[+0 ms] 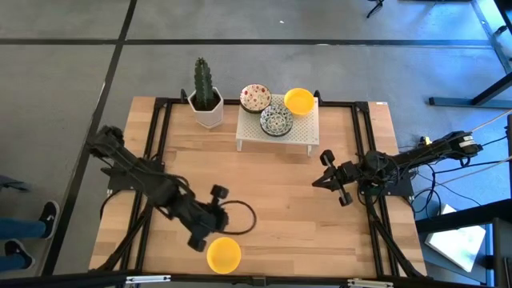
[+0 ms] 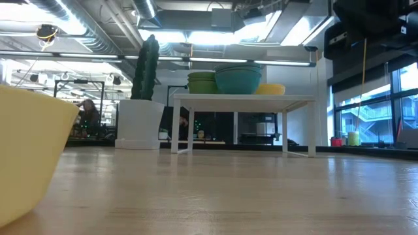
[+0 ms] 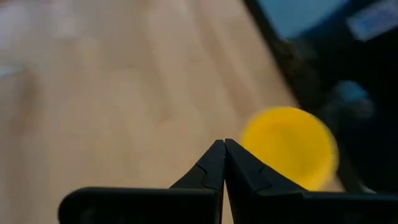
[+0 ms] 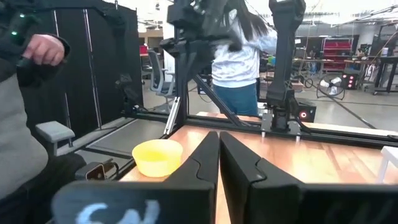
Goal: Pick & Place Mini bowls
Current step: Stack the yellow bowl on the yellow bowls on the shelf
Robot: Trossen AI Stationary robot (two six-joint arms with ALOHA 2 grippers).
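One yellow mini bowl (image 1: 224,254) stands on its base near the table's near edge; it also shows in the low view (image 2: 29,150) and in both wrist views (image 3: 289,146) (image 4: 157,157). My left gripper (image 1: 222,226) (image 3: 224,143) is shut, just on the far side of that bowl and apart from it. More bowls sit on the white rack (image 1: 300,138): a red-specked stack (image 1: 255,98), a blue-green stack (image 1: 277,120) and a yellow bowl (image 1: 299,101). My right gripper (image 1: 316,182) (image 4: 217,134) is shut and waits right of the table's middle.
A cactus in a white hexagonal pot (image 1: 207,108) stands left of the rack at the far edge. Black frame rails (image 1: 152,152) run along both table sides. A person (image 4: 239,56) stands beyond the table's left side, and another person's sleeve (image 4: 25,93) is close to the near edge.
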